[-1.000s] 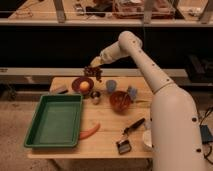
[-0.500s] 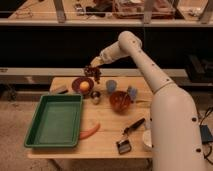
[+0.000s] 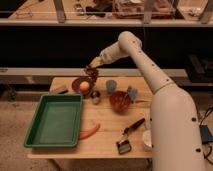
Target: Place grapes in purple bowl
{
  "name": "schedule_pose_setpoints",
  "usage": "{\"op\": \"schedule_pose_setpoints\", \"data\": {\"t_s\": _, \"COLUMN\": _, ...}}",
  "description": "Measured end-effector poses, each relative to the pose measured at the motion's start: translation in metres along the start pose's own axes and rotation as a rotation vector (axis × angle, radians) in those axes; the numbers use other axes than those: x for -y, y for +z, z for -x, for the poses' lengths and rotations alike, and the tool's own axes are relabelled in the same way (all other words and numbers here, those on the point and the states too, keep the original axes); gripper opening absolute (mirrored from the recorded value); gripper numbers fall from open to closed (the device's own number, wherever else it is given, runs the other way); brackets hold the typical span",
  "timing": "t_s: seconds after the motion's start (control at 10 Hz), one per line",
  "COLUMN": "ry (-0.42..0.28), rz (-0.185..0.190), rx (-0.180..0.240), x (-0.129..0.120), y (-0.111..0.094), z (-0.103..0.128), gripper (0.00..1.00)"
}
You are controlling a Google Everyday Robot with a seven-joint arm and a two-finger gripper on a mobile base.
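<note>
The claw [image 3: 92, 66] is clamped on the small bunch of dark purple-brown grapes [image 3: 92, 71], hanging at the far edge of the light wooden desk [image 3: 107, 135]. The shallow, dark maroon-purple bowl [image 3: 77, 85] lies just below and slightly toward the camera-left side, already holding a small orange round fruit [image 3: 84, 86].

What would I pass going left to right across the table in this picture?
Green tray → purple bowl holding an orange fruit, with the shut gripper holding grapes above its rim → blue cup → reddish-brown bowl.
</note>
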Motion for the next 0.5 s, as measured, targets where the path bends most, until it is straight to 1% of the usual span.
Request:
{"op": "schedule_pose_setpoints", "data": {"t_s": 0.3, "ry": 0.001, "rz": 0.001, "rx": -0.001, "x": -0.001, "y": 0.0, "z": 0.0, "gripper": 0.0}}
{"op": "schedule_pose_setpoints", "data": {"t_s": 0.4, "ry": -0.006, "rz": 0.001, "rx": -0.01, "x": -0.002, "y": 0.002, "z": -0.001, "gripper": 0.0}}
{"op": "schedule_pose_setpoints", "data": {"t_s": 0.5, "ry": -0.015, "rz": 0.002, "rx": -0.033, "x": -0.01, "y": 0.005, "z": -0.004, "gripper": 0.0}}
